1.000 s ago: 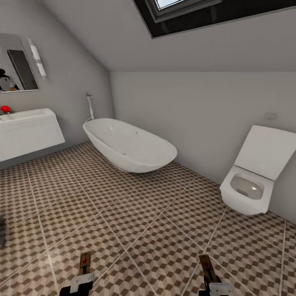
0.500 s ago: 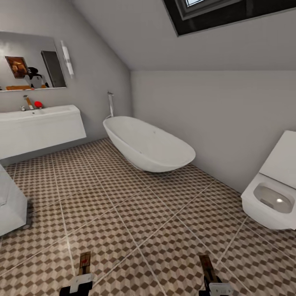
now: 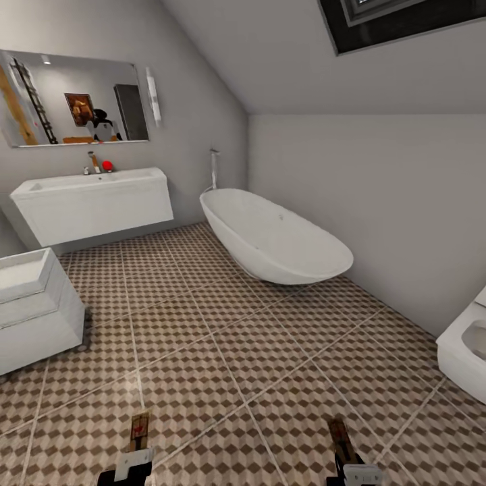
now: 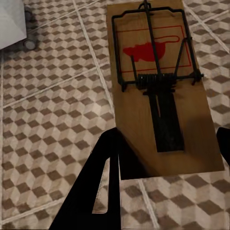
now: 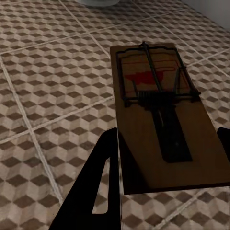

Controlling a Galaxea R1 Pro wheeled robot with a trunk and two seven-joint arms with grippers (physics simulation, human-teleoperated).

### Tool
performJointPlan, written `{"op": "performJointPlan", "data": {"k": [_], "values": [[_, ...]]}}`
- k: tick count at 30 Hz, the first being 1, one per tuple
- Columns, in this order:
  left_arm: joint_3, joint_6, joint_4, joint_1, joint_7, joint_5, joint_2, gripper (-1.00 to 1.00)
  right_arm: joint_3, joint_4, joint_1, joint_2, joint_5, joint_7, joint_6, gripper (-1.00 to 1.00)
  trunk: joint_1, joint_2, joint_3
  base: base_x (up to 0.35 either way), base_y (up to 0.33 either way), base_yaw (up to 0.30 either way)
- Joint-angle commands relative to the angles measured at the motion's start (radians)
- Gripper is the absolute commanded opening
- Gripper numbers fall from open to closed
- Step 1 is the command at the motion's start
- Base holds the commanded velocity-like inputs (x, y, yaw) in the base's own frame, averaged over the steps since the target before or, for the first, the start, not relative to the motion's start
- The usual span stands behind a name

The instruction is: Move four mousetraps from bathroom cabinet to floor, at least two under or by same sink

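I am facing into the bathroom, carrying one mousetrap in each tool above the patterned floor [image 3: 223,351]. My left tool [image 3: 135,453] is closing on the near end of a mousetrap [image 3: 139,428]; from the left wrist its dark fingers [image 4: 98,177] are pressing against both sides of the wooden plate [image 4: 160,91], which is sticking straight out ahead with its wire bar and red mark facing up. My right tool [image 3: 347,462] is gripping the second mousetrap [image 3: 339,435] the same way; from the right wrist the plate [image 5: 163,115] is lying flat between the fingers [image 5: 100,177], wire side up, with the tiles beneath it.

Ahead on the left, the white sink [image 3: 94,181] is sitting on its white vanity against the wall, with a tap and a small red object [image 3: 106,165] on its back edge and a mirror [image 3: 74,98] hanging above it. The oval bathtub [image 3: 277,236] is standing along the far wall, to the right of the sink. A low white unit [image 3: 34,310] is standing at the left edge, and part of the toilet [image 3: 466,351] is showing at the right edge.
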Motion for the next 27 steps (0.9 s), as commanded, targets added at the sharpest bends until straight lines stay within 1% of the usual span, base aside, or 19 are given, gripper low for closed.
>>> {"op": "performJointPlan", "data": {"k": [1, 5, 12, 19, 27], "values": [[-0.004, -0.001, 0.003, -0.001, 0.01, -0.008, -0.001, -1.0, 0.008, 0.0, 0.0, 0.0, 0.001, -0.009, -0.001, -1.0, 0.0, 0.0, -0.001, 0.0, -0.015, 0.285], [-0.004, -0.001, 0.003, -0.001, 0.01, -0.008, -0.001, -1.0, 0.009, 0.0, -0.001, 0.0, 0.001, -0.01, -0.001, -1.0, 0.0, 0.0, -0.003, 0.0, -0.084, 0.285], [-0.004, -0.001, 0.003, -0.001, 0.01, -0.008, 0.0, -1.0, 0.009, 0.0, -0.001, 0.0, 0.001, -0.009, -0.001, -1.0, 0.0, 0.0, -0.006, 0.057, -0.175, 0.285], [-0.004, -0.001, 0.003, -0.001, 0.01, -0.008, 0.0, -1.0, 0.009, 0.0, 0.0, 0.011, 0.002, -0.01, -0.002, -1.0, 0.0, 0.0, -0.008, 0.164, -0.195, 0.285], [-0.004, -0.001, 0.003, -0.001, 0.01, -0.008, 0.001, -1.0, 0.009, 0.0, 0.0, 0.013, 0.003, -0.015, -0.003, -1.0, 0.0, 0.0, -0.011, 0.197, -0.146, 0.285]]}}
